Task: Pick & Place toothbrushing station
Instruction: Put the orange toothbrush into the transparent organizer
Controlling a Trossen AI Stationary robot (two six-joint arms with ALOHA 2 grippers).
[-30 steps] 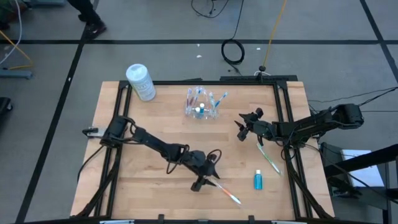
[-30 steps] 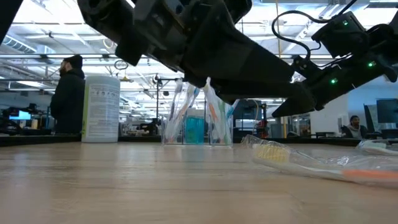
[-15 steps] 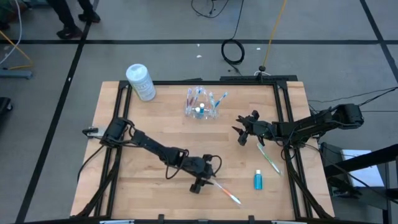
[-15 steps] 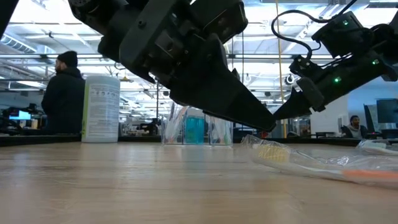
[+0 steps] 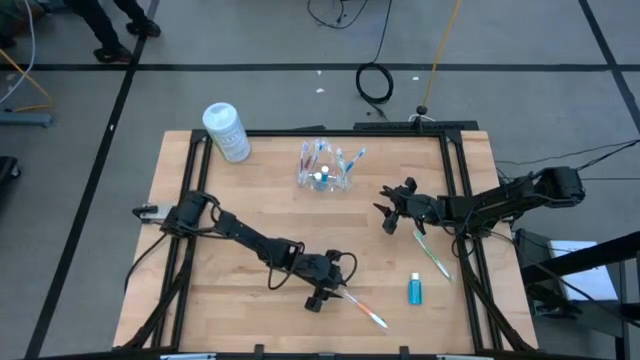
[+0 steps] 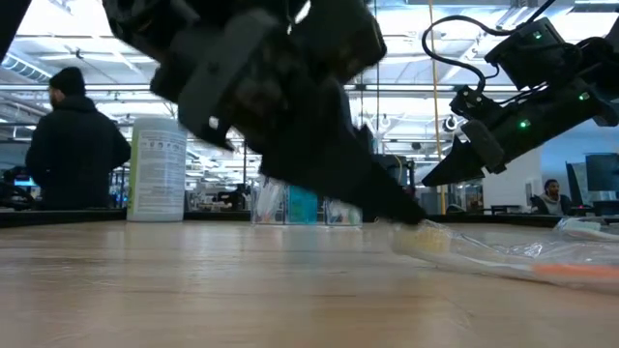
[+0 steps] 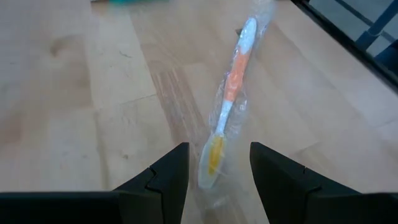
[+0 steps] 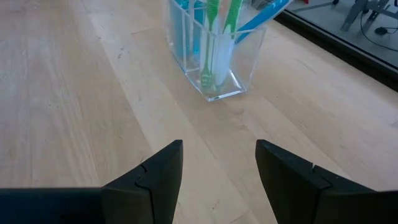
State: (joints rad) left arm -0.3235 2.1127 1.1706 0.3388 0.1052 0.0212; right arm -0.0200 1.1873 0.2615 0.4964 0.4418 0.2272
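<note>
The clear holder [image 5: 322, 172] near the desk's [image 5: 250, 220] far edge already has brushes, while the empty, wide left gripper [image 5: 330, 293] straddles a wrapped toothbrush [image 5: 362, 308] near the front edge, not yet lifted.

A grey floor [image 5: 250, 100] crossed by black tape lines [image 5: 300, 68] surrounds the light wooden table [image 5: 240, 200]. A coiled black cable [image 5: 375, 84] lies on it. Bright ceiling lights [image 6: 58, 48] fill the hall behind.

your two arms are dark, jointed tubes with black cables looped beside each wrist. the left gripper [image 5: 327, 296] and right gripper [image 5: 385, 213] both end in matte black, blocky fingers; small green lights glow above the right one.
</note>
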